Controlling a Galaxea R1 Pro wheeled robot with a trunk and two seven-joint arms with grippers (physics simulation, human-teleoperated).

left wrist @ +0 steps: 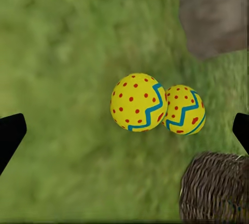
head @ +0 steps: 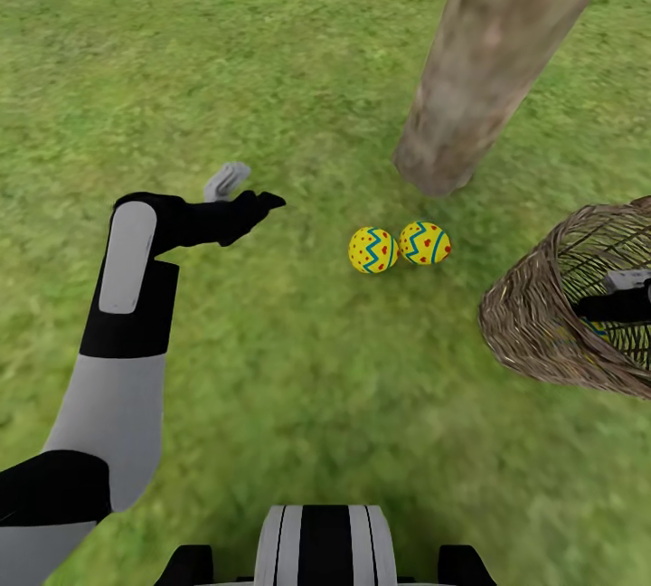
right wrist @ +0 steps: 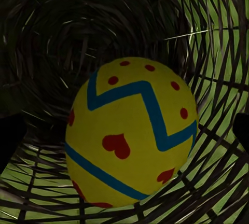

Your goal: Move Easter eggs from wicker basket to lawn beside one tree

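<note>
Spreading across the whole head view, the lawn (head: 271,369) is flat green grass with yellowish patches; no fence or other garden edge is in sight. The tree (head: 493,61) rises from the grass toward the far right, its pale mottled trunk leaning out of the top of the view. The wicker basket (head: 533,315) lies tipped on its side at the right edge of the grass, its mouth facing right, near the trunk's foot but apart from it. Two Easter eggs (head: 372,250) lie on the grass side by side, touching or nearly so, just in front of the trunk's base and between the left arm and the basket.

The left gripper (head: 246,190) hangs over the grass to the left of the two eggs. Its wrist view shows its dark fingertips (left wrist: 11,133) spread wide with nothing between them, the two eggs (left wrist: 138,102) below and beyond, the trunk's foot (left wrist: 215,14) and a part of the basket (left wrist: 215,187).

The right gripper (head: 624,292) reaches into the basket's mouth. Its wrist view shows the third egg (right wrist: 132,130) resting on the woven wall inside the basket (right wrist: 46,37); dark fingertips (right wrist: 10,138) stand wide at either side of the egg, not touching it.
</note>
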